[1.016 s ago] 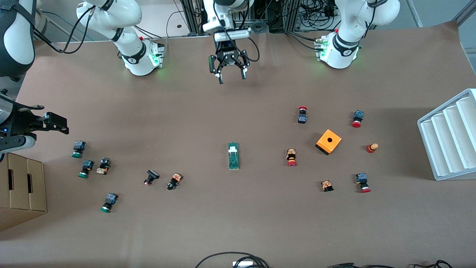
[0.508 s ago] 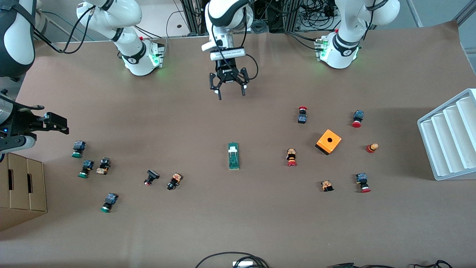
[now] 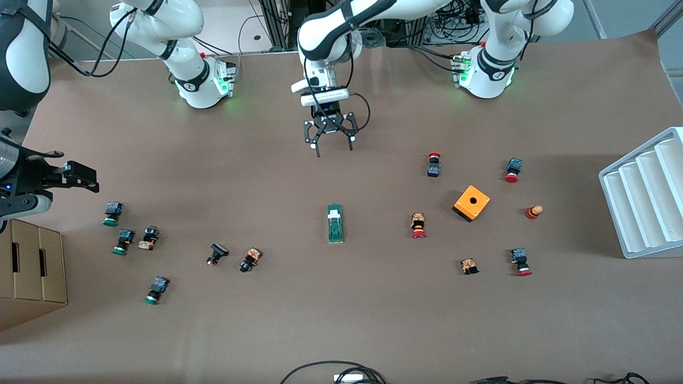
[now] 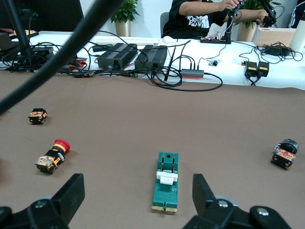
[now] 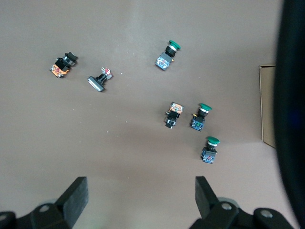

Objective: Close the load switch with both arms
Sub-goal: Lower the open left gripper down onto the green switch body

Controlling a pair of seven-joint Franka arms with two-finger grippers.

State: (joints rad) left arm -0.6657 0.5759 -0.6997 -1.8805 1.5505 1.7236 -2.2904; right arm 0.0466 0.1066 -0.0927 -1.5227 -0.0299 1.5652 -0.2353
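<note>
Front view showed the left pincer [image 3: 331,148] hanging with its fingers spread and empty over the bare middle of the surface [image 3: 341,330], nearer the robots' edge than the load switch [image 3: 335,223]. Its arm reached in from the base at the left arm's end of that edge. The load switch lay flat near the centre of the surface, well apart from everything else, its white sliding piece toward the end facing the robots; in the left wrist view it sat between the two spread fingers [image 4: 71,191], but farther off and untouched. The right pincer [image 3: 80,176] hung spread and empty at the right arm's end of the surface, over the green-capped push buttons [image 5: 205,117] scattered there, close to a cardboard box [image 3: 32,272] at that corner. Toward the left arm's end lay an orange box [image 3: 471,203] with a hole, several red-capped push buttons [image 3: 418,226] around it, and a white tray [image 3: 643,194] at the edge.
</note>
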